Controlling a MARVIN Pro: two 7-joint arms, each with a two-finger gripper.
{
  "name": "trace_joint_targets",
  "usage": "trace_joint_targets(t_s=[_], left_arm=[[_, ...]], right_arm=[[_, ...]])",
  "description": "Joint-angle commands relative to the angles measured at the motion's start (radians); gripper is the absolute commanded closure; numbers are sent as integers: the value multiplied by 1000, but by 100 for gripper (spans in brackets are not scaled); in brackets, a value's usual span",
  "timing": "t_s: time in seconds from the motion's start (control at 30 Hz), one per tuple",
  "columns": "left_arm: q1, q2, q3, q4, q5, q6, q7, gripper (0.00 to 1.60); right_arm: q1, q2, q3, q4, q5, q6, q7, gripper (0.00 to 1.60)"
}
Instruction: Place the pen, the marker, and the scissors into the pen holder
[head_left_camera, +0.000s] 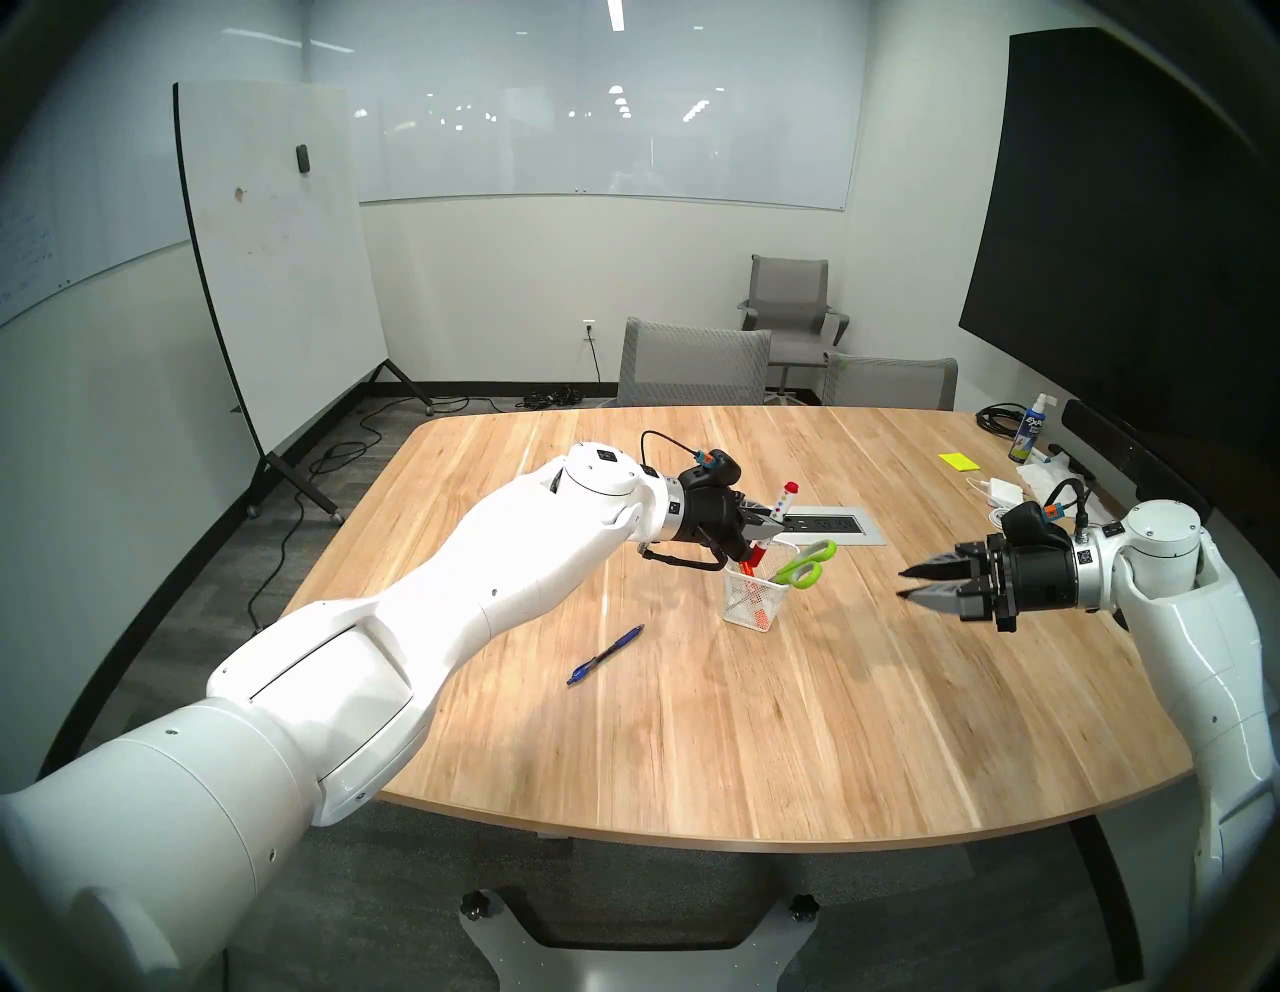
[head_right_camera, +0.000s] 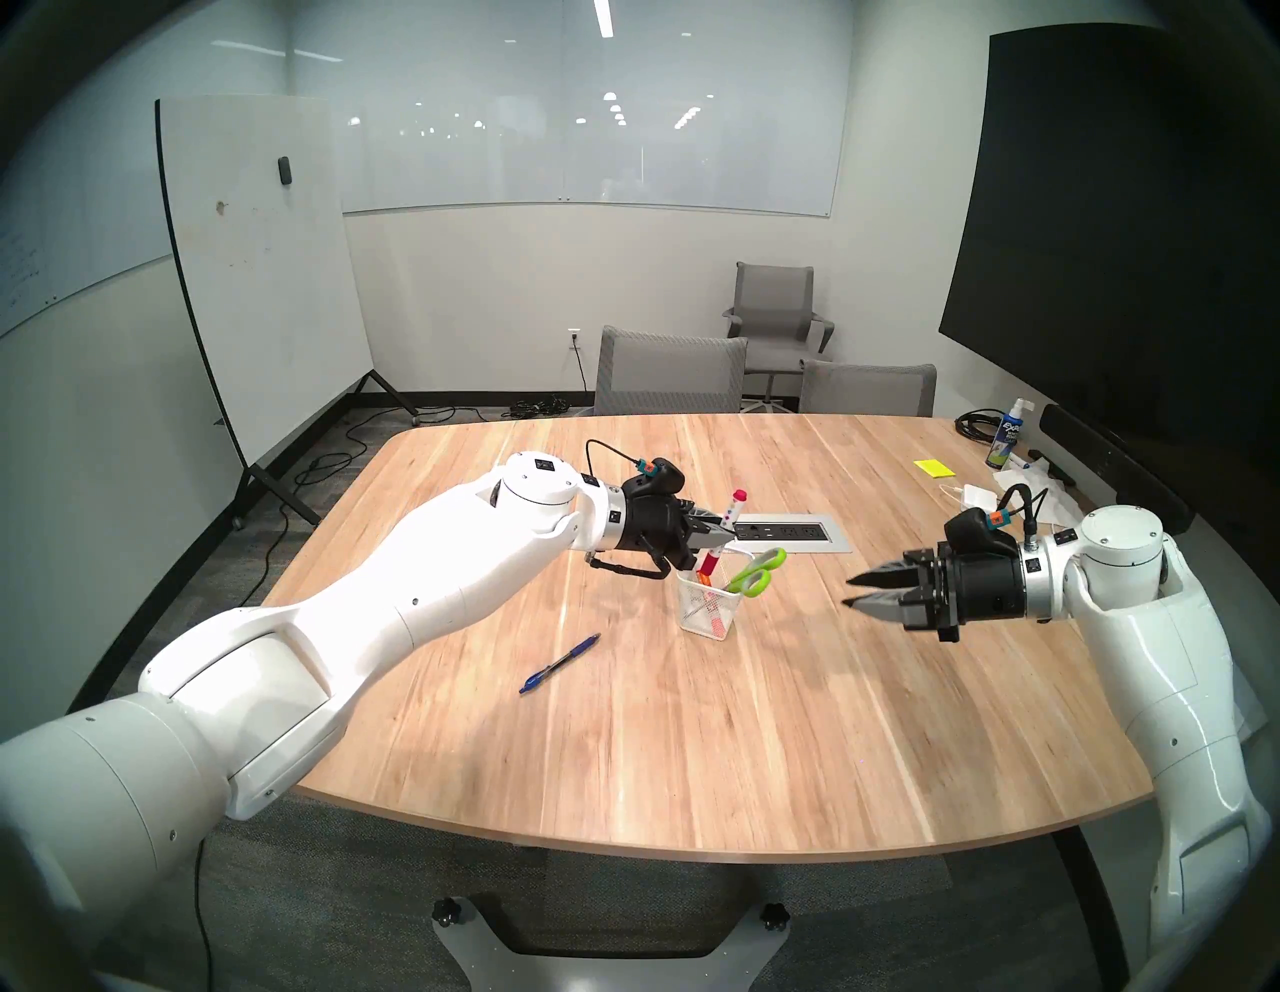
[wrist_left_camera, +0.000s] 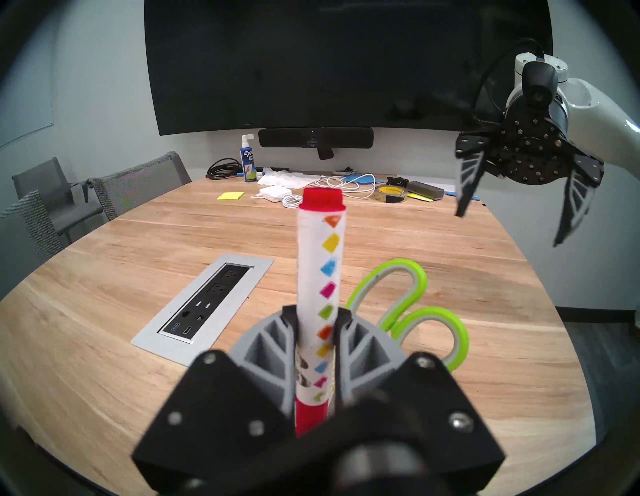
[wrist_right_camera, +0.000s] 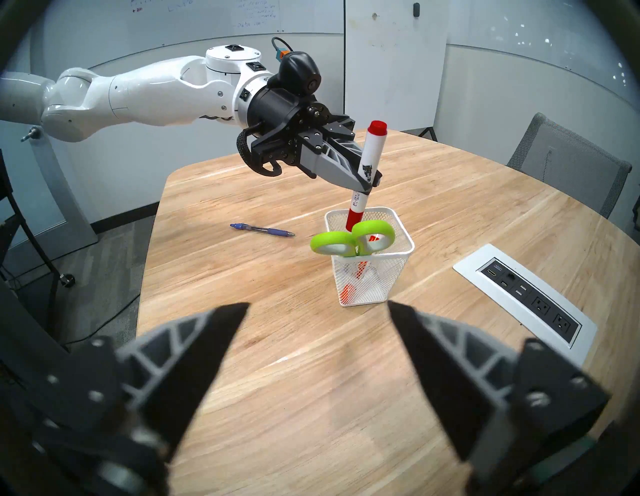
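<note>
Left gripper (wrist_right_camera: 367, 185): jaws pinched on the white marker (wrist_right_camera: 370, 162) at about mid-barrel; fingers (wrist_left_camera: 270, 350) grey, ribbed, either side of the barrel.
Marker: near upright, slightly tilted; red cap on top, lower red end dipped just inside the mouth of the pen holder (wrist_right_camera: 398, 277). Coloured diamonds run down one side of the barrel.
Pen holder: white wire-mesh cup, standing upright near mid-table. A second red-and-white marker (wrist_right_camera: 353, 280) leans inside it, seen through the mesh.
Scissors (wrist_right_camera: 349, 240): already in the cup, blades down, lime-green loop handles sticking out over the rim on the side facing the right arm. The handles crowd the opening just beside the lowered marker; whether they touch it I cannot tell.
Pen (head_left_camera: 607, 654): blue ballpoint, lying flat on the table (head_left_camera: 762, 748), apart from the cup, on the left arm's side and nearer the robot. Nothing on it or against it.
Right gripper (head_left_camera: 918, 583): jaws spread wide, nothing between them; hangs above the table well to the side of the cup, pointing toward it.
Power outlet panel (head_left_camera: 1039, 524): grey plate set flush into the table just behind the cup.
Far corner clutter: whiteboard cleaner spray bottle (head_left_camera: 1026, 433), yellow sticky notes (head_left_camera: 958, 461), white charger with cable (head_left_camera: 1004, 490), roll of tape (wrist_left_camera: 391, 194); all well away from the cup.
Table surrounds: grey mesh chairs (head_left_camera: 692, 364) at the far edge, rolling whiteboard (head_left_camera: 277, 263) on the left side, dark wall screen (head_left_camera: 1122, 242) on the right side.
</note>
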Motion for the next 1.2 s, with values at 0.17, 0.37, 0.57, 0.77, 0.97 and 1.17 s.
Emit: trace_joint_targets(t_s=[0.17,0.37,0.57,0.77,0.97,1.17], left_arm=[[-6,-10,-10,-23,-5,-5,7,160],[-3,-8,-10,-28,-5,-3,8,160],[1,-7,-8,-21,-4,-7,11,160],[1,-10,-8,19,-3,-16,10,160],[2,-10,-8,24,-4,-17,11,160],[1,-15,-7,40,-4,-20,9,160]], right_arm=[[13,1,3,-10,1,-2,1,0],[13,1,3,-11,0,-3,1,0],[11,1,4,-14,-1,0,0,0],[13,2,5,-12,2,2,4,0],[12,3,8,-13,5,6,8,0],[8,4,16,-18,10,11,15,0]])
